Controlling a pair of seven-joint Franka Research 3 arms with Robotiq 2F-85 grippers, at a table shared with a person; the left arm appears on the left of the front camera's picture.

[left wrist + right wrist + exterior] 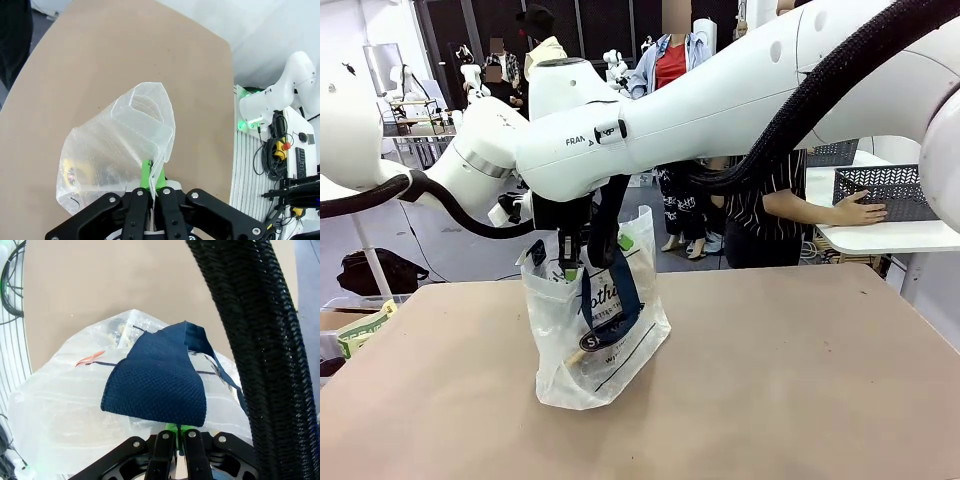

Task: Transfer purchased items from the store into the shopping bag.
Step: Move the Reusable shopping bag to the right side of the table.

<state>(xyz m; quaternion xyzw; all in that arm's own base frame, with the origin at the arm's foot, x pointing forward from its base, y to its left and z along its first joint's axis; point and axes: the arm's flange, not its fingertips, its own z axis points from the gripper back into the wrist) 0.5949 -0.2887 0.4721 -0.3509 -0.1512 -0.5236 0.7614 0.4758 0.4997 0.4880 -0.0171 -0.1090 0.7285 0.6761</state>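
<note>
The clear translucent plastic shopping bag (603,345) with dark printed lettering stands upright on the tan table (800,380), left of the table's middle, its mouth pulled up toward the two arms above it. At the bag's right top edge the left pincer (566,268) has its green-padded fingers pressed together on the thin plastic rim; the left wrist view shows the film (120,155) caught between the pads, with something yellowish lying low inside the bag. Just left of that, at the bag's top, the right pincer (179,432) is clamped on the plastic rim beside the wide navy blue woven strap handle (157,385), which folds over the bag's mouth; a small red tag (90,359) shows beside the strap. Well away from the bag, on a white side table to its far right, the dark grey lattice plastic basket (885,190) rests under a person's hand (860,210). The risk from here, as I judge it, lies in the holds: the film is slick and thin, so it may slip from the left pads or tear if the arms draw apart too hard, and the mouth would then sag shut. The strap draped across the opening could also block anything dropped in.
</note>
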